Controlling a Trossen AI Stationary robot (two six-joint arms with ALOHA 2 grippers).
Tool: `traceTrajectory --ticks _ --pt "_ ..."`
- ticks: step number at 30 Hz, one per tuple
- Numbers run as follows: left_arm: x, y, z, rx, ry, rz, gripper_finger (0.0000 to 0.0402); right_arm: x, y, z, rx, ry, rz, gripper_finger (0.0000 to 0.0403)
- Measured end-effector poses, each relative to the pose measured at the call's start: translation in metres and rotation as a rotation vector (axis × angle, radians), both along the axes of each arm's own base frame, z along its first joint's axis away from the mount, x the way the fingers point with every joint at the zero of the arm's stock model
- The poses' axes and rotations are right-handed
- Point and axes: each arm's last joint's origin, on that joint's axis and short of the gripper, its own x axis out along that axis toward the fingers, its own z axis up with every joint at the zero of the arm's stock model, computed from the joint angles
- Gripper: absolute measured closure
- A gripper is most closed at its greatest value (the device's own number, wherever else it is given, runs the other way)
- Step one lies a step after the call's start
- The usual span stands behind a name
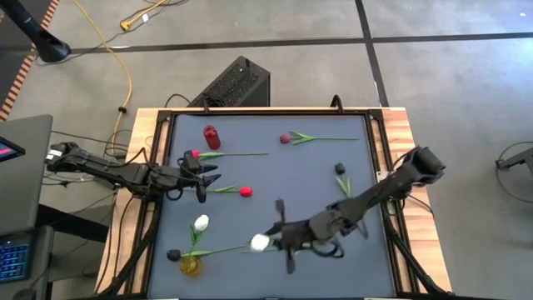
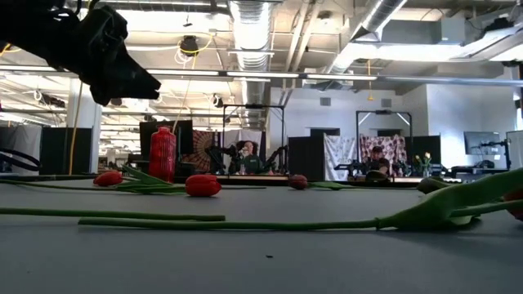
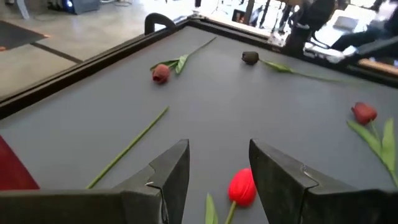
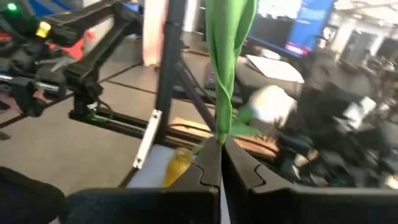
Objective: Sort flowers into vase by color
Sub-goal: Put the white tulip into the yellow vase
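Right gripper (image 1: 287,236) is clamped shut on the green stem of a white tulip (image 1: 261,242), which it holds over the table (image 1: 316,175) near the front edge; in the right wrist view the stem (image 4: 225,74) rises straight up from between the closed fingers, and the white head there looks blurred. Left gripper (image 1: 202,179) hangs by the left edge with its fingers spread, holding nothing, and a red tulip (image 3: 242,186) lies on the table just ahead of the gap between them. A yellow vase (image 1: 191,266) stands at the front left corner with a second white tulip (image 1: 201,222) and a dark tulip (image 1: 173,255) at it. A red vase (image 1: 211,137) stands toward the back left corner. Other red tulips and another dark one lie scattered across the table.
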Motion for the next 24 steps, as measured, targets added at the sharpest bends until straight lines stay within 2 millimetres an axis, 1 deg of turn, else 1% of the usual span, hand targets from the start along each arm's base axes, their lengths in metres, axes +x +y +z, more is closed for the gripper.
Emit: traceTrajectory --ticks 8,13,18,24 --pt "0.0 -0.002 0.0 0.016 0.01 -0.031 0.0246 0.058 0.036 0.008 -0.053 -0.09 0.147 0.0375" --pt "-0.001 -0.003 -0.003 -0.004 0.042 -0.058 0.0246 0.087 0.052 0.008 -0.061 -0.143 0.219 0.0375" --pt "-0.002 -0.002 -0.006 -0.012 0.068 -0.043 0.0246 0.115 0.059 0.001 -0.076 -0.191 0.269 0.0375" --pt "-0.003 -0.002 -0.007 -0.017 0.068 -0.033 0.0246 0.144 0.056 -0.01 -0.128 -0.254 0.236 0.0375"
